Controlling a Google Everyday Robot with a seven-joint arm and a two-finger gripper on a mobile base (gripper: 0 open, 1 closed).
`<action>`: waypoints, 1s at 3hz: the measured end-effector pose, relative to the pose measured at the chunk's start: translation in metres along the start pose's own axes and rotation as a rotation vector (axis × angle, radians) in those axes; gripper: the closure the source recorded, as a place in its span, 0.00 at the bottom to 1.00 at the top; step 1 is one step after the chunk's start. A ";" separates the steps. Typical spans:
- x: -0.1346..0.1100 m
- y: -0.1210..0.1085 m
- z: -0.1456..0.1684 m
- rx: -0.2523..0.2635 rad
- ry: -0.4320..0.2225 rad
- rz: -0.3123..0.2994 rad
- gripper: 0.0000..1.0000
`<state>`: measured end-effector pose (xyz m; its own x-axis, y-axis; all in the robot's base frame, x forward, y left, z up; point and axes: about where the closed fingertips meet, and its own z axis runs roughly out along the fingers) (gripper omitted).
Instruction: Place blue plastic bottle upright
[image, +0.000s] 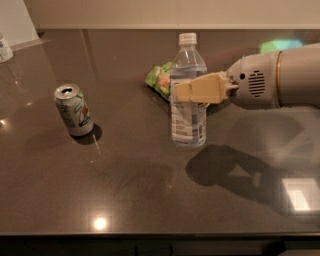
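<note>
The blue plastic bottle is clear with a white cap and a white-and-blue label. It is held upright over the middle of the dark table, its base clear of the surface. My gripper reaches in from the right and is shut on the bottle at mid-height. One tan finger crosses the front of the bottle; the other finger is hidden behind it.
A silver-green soda can stands upright to the left. A green snack bag lies just behind the bottle. A small white container sits at the far left edge. The table's front edge runs along the bottom.
</note>
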<state>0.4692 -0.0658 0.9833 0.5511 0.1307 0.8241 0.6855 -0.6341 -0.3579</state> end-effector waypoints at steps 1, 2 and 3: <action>-0.012 -0.004 -0.003 0.034 0.033 -0.125 1.00; -0.022 -0.004 -0.007 0.030 0.086 -0.247 1.00; -0.031 0.001 -0.010 0.009 0.133 -0.366 1.00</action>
<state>0.4482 -0.0781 0.9617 0.2032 0.2471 0.9475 0.8298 -0.5571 -0.0327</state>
